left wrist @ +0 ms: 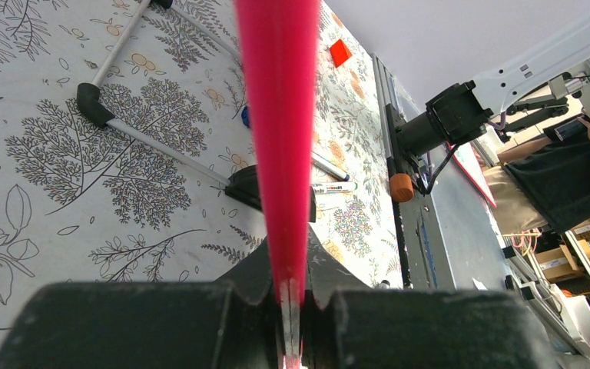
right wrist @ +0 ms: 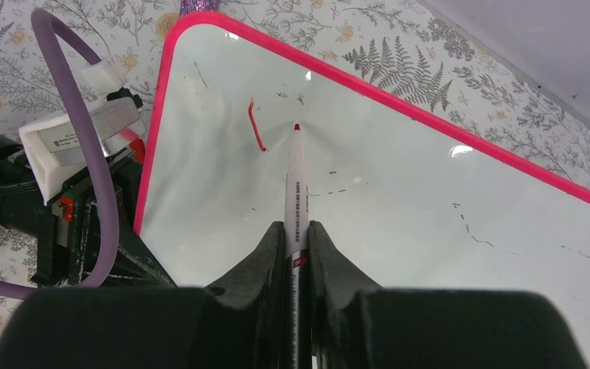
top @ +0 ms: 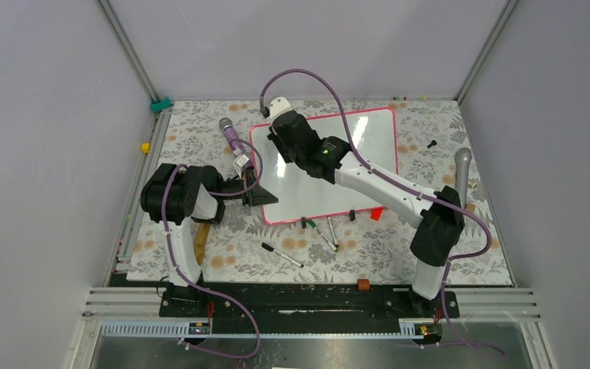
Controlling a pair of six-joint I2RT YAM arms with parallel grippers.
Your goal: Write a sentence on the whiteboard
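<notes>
The whiteboard [top: 353,146] is propped up on the flowered table, glossy white with a pink-red frame. My right gripper [right wrist: 297,231] is shut on a white marker [right wrist: 297,177]. Its red tip rests on the board near the far left corner, just right of a short curved red stroke [right wrist: 256,127], the only part of the sentence that shows. Seen from above, the right gripper [top: 276,132] hangs over that corner. My left gripper [left wrist: 292,296] is shut on the board's pink-red frame edge [left wrist: 280,115], at the board's left side [top: 255,192].
Several loose markers [top: 283,255] lie on the table in front of the board, one of them [left wrist: 330,187] also in the left wrist view. A purple microphone [top: 230,134] lies at the board's far left, a grey one [top: 462,165] at the right. A small red piece [top: 376,214] lies by the near edge.
</notes>
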